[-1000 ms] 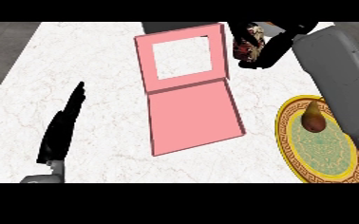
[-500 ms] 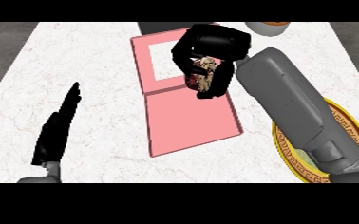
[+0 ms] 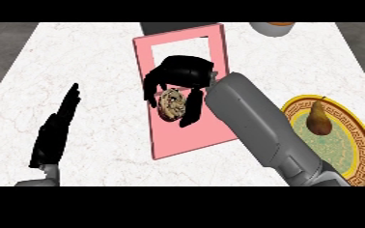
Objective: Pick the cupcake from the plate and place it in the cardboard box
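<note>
The cardboard box (image 3: 194,136) lies open and pink in the middle of the counter, its windowed lid (image 3: 217,48) at the far end. My right hand (image 3: 184,71) hangs over the box with fingers and thumb curled round the brown cupcake (image 3: 171,104), which shows between them above the box's pink floor. Whether the cupcake touches the floor I cannot tell. The yellow-rimmed plate (image 3: 339,147) sits at the right edge, partly hidden by my right forearm. My left hand (image 3: 55,129) rests open at the lower left, fingers straight.
A brown pear (image 3: 318,119) lies on the plate. A pale bowl (image 3: 273,28) shows at the far right edge of the counter. A dark grey object (image 3: 165,28) sits behind the box's lid. The white marble counter (image 3: 92,58) stretches left of the box.
My right hand has carried the cupcake from beyond the box's far right corner to over the box, then slightly nearer and left. The left hand has not moved.
</note>
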Motion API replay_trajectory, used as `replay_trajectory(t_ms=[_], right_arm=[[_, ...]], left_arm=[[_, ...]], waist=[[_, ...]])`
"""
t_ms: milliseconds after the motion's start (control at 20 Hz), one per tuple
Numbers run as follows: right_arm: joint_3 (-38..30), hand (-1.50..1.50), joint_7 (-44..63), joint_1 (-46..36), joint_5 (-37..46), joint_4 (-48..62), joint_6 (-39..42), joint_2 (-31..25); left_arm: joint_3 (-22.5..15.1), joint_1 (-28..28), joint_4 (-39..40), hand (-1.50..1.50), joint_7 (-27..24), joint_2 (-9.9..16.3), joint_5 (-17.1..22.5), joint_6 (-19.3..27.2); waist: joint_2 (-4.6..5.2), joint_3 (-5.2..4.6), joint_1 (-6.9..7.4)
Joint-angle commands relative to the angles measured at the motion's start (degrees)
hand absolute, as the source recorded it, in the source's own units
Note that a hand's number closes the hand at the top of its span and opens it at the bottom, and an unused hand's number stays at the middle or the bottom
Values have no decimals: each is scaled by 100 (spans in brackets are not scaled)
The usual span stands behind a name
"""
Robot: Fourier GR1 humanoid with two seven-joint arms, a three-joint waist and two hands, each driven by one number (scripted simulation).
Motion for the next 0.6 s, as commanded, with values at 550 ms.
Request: replay_trajectory(t_ms=[550], right_arm=[[-1315,-150,707,-428,-2504,983,-91,365]], left_arm=[[-77,-109,-18,0,72,-70,-66,-97]], waist=[[37,1,174]])
